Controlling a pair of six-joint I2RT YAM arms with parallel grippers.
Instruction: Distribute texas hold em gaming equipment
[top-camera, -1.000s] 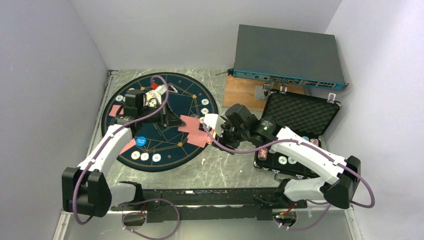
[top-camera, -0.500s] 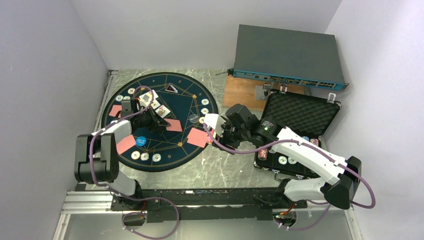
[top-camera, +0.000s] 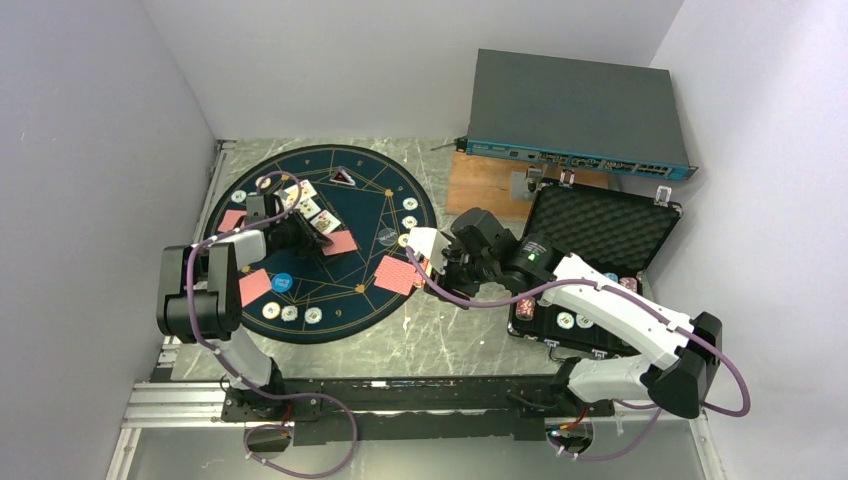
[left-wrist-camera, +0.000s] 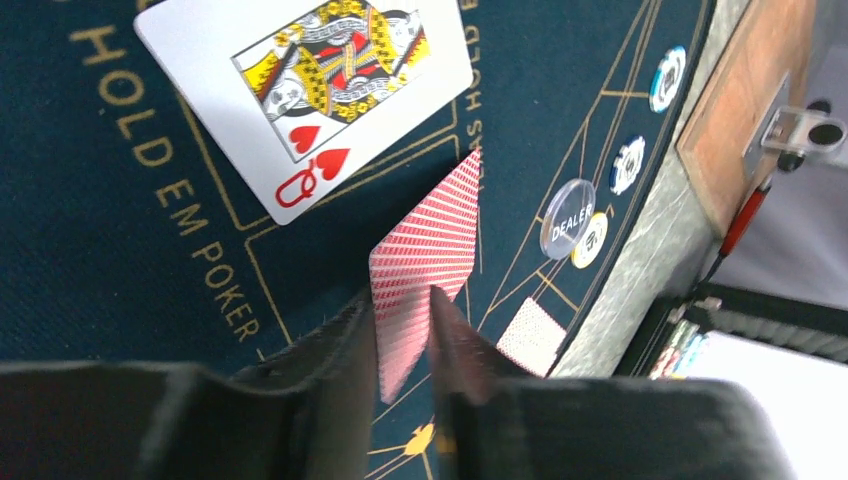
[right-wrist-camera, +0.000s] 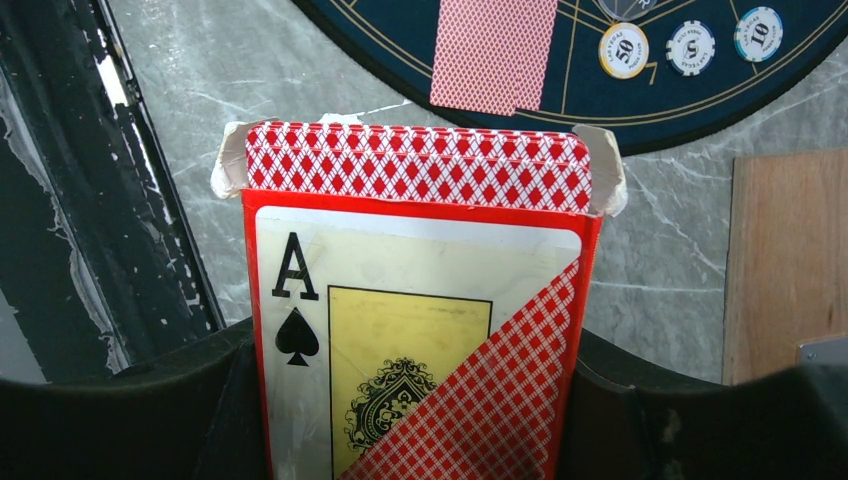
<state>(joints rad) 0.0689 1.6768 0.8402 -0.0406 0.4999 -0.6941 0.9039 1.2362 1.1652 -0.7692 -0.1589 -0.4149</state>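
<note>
My left gripper (top-camera: 318, 238) is opening around a red-backed playing card (left-wrist-camera: 425, 250), on edge just above the navy mat (top-camera: 370, 200). My fingers (left-wrist-camera: 340, 340) are parting around its near end. A face-up queen of hearts (left-wrist-camera: 305, 90) lies on the mat ahead of it. My right gripper (top-camera: 440, 255) is shut on an open red card box (right-wrist-camera: 415, 300) with the ace of spades on its face, red-backed cards showing at its top. It hangs over the grey table by the mat's right edge. Another red-backed card (right-wrist-camera: 495, 50) lies on the mat beyond it.
Whitish chips (right-wrist-camera: 690, 47) and a dealer button (left-wrist-camera: 567, 218) lie along the mat's right rim. A blue disc (top-camera: 282, 283) and more chips (top-camera: 290, 313) lie at its near left. The black foam-lined case (top-camera: 600, 230) stands open on the right, a network switch (top-camera: 580, 115) behind it.
My left arm has folded back and my left gripper has carried a red-backed card down and slightly leftwards to the mat's middle. The right arm has not moved.
</note>
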